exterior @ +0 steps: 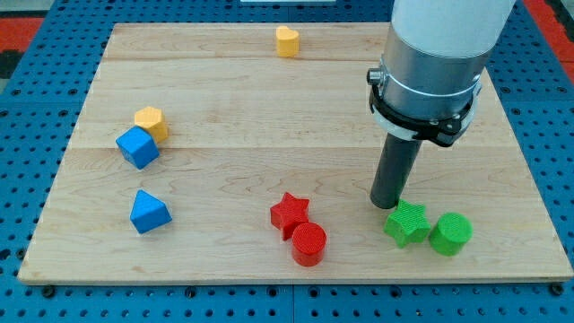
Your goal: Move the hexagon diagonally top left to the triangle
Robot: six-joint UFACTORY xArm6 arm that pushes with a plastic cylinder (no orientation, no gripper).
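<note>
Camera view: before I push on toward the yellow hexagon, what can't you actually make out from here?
- My tip: its very end sits just above the green star toward the view's top; contact between them cannot be told.
- Arm: cut off by the view's top edge, and it hides part of the board behind it.
- Yellow hexagon and blue cube: they look pressed together, but any gap is too small to tell.

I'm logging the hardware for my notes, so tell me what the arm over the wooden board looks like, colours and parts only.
The arm is a wide white cylinder at the view's top, stepping into a grey metal collar. A black clamp ring wraps the collar's lower edge. Below it hangs a straight dark rod ending in my tip, which is blunt and flat. No cables or markings show.
</note>
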